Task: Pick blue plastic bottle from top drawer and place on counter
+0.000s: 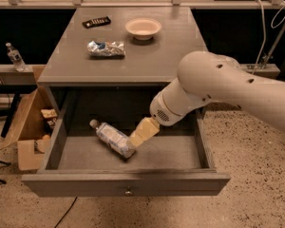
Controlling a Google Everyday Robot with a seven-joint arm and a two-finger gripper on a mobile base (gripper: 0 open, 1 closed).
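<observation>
One wide grey counter (156, 56) lies above and beyond the gripper (138, 137), and part of its surface is taken by a foil bag (106, 48) and a bowl (143, 27). Beneath it, the top drawer (85, 184) is pulled out, so access from above is allowed. The gripper is held low inside the drawer at the base end of the blue plastic bottle (109, 136). The bottle is laid on its side, with its cap pointed away. How wide the gripper is set cannot be told.
</observation>
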